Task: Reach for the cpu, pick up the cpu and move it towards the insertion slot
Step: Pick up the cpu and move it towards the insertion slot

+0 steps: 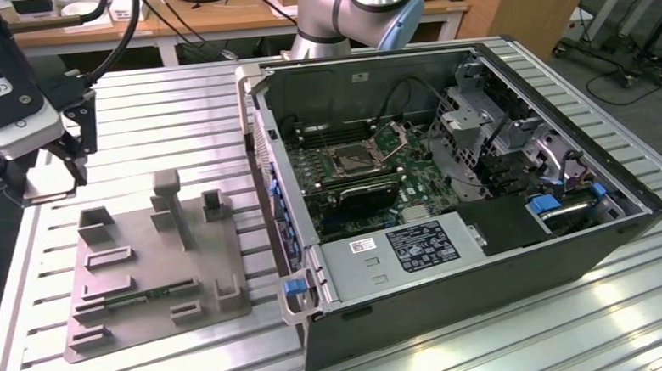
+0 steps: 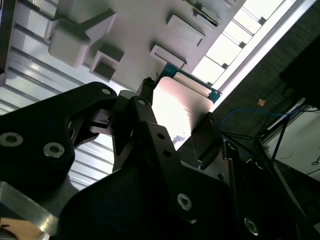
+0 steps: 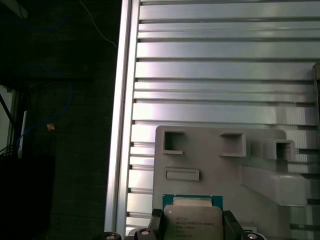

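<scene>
Gripper [image 1: 50,185] is hanging at the exterior view's far left, near the table's [image 1: 180,108] corner. Its fingers [image 3: 231,222] are clamping opposite edges of the cpu [image 3: 192,220], which is lying flat between them in the first wrist view. The plate [image 1: 143,272] is sitting at about 5 o'clock from the gripper. The slot [image 1: 350,159] is lying at 3 o'clock, well apart, inside the open case [image 1: 482,254], with its lid [image 1: 402,132] standing up.

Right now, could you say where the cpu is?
The cpu is held in the gripper in both wrist views, by the fixture plate, at the exterior view's left.
</scene>
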Motion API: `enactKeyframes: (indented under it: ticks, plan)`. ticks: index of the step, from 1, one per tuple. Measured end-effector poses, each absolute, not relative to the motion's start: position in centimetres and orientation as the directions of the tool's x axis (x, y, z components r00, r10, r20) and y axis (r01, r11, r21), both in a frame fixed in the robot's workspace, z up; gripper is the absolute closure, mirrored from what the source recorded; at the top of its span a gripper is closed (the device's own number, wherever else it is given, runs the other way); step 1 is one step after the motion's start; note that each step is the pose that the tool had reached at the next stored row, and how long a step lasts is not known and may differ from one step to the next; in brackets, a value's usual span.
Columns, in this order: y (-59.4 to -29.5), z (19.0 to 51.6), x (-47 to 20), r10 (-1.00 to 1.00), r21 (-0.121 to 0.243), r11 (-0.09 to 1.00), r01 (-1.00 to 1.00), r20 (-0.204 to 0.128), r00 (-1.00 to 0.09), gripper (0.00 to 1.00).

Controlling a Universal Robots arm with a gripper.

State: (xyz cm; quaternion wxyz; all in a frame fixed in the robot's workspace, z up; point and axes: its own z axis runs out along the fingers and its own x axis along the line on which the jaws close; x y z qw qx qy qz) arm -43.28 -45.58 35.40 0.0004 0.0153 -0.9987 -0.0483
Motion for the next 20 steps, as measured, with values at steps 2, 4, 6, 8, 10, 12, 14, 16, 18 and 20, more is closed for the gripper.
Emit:
enactKeyframes:
  ticks: [2,4,6,8,10,12,14,16,18,20]
  plan:
    - [-45.6,35.4,-43.1,-0.03,0.096,0.995,-0.03,-0.001,-1.0,0.45]
    - [-45.6,35.4,-42.8,-0.03,0.096,0.995,-0.03,-0.001,-1.0,0.45]
    - [-45.6,35.4,-42.7,-0.03,0.097,0.995,-0.03,-0.001,-1.0,0.45]
    - [-45.6,35.4,-42.7,-0.03,0.097,0.995,-0.03,-0.001,-1.0,0.45]
    - [-45.6,35.5,-42.7,-0.029,0.096,0.995,-0.029,0.0,-1.0,0.45]
    - [-45.6,35.7,-42.7,-0.028,0.096,0.995,-0.028,-0.001,-1.0,0.45]
    - [-45.6,35.9,-42.6,-0.028,0.096,0.995,-0.028,-0.001,-1.0,0.45]
    - [-45.6,36.2,-42.7,-0.027,0.096,0.995,-0.027,-0.001,-1.0,0.45]
    - [-45.6,36.5,-42.7,-0.027,0.097,0.995,-0.027,-0.001,-1.0,0.45]
    - [-45.6,36.7,-42.7,-0.027,0.097,0.995,-0.027,-0.001,-1.0,0.45]
